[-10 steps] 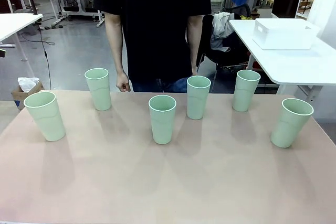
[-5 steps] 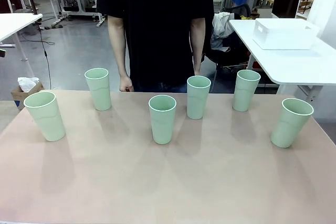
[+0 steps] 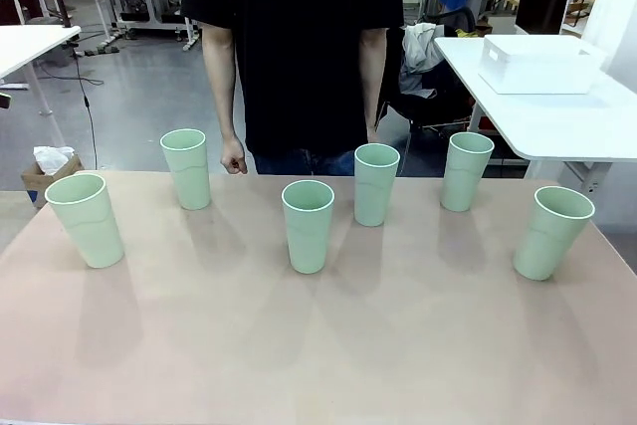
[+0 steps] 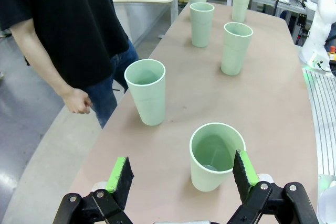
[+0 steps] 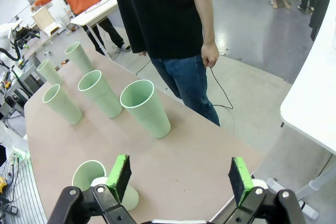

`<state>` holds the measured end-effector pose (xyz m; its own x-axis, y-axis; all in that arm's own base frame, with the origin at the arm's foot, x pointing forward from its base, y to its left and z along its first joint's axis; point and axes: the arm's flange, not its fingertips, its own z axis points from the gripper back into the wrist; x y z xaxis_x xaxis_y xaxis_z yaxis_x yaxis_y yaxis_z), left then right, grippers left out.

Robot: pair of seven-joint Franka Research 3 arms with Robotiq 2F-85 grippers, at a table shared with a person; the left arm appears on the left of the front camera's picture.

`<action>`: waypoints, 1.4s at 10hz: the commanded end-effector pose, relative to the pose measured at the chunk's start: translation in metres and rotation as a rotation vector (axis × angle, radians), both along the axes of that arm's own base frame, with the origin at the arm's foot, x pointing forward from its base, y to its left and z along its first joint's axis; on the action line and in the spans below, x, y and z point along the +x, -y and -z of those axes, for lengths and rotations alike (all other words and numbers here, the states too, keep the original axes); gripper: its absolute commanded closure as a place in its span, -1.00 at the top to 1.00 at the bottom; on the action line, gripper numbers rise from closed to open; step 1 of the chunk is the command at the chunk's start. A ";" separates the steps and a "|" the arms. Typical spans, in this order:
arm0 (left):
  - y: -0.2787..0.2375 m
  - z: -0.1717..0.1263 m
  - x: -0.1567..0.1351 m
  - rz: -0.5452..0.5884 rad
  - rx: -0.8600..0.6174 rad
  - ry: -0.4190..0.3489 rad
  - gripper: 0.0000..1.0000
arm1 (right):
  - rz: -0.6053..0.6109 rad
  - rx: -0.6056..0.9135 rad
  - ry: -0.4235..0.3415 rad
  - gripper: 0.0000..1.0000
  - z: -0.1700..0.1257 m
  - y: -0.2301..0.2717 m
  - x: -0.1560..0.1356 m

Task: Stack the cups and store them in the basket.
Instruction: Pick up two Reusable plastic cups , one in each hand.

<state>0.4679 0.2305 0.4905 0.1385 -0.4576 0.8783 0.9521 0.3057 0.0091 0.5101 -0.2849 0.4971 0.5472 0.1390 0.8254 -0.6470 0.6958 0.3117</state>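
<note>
Several pale mint-green cups stand upright and apart across the brown table, from the far-left cup (image 3: 85,218) through a middle cup (image 3: 309,226) to the far-right cup (image 3: 550,232). The white basket (image 3: 539,65) sits on a separate white table at the back right. My left gripper (image 4: 182,174) is open above the table's end, with the nearest cup (image 4: 216,156) just beyond its right pad (image 4: 244,169) and another cup (image 4: 147,92) farther on. My right gripper (image 5: 180,178) is open, a cup (image 5: 100,184) below its left pad (image 5: 119,176) and a cup (image 5: 146,107) ahead.
A person in a black shirt stands at the table's far edge, arms hanging, one hand (image 3: 233,158) near the second cup from the left (image 3: 187,168). The white side table (image 3: 557,121) stands beyond the right corner. The near half of the brown table (image 3: 318,345) is bare.
The person swayed slightly and the hand at the table's edge shifted a little. The cups have not moved.
</note>
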 end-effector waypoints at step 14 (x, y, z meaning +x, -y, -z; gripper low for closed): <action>-0.042 0.098 0.038 0.379 -0.110 0.296 1.00 | -0.533 0.191 0.295 1.00 0.108 -0.017 0.050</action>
<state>0.5081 0.2657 0.3964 -0.2587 -0.3748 0.8903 0.9641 -0.0430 0.2621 0.5557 -0.2655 0.3874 0.2463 0.2169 0.9446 -0.9457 0.2669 0.1854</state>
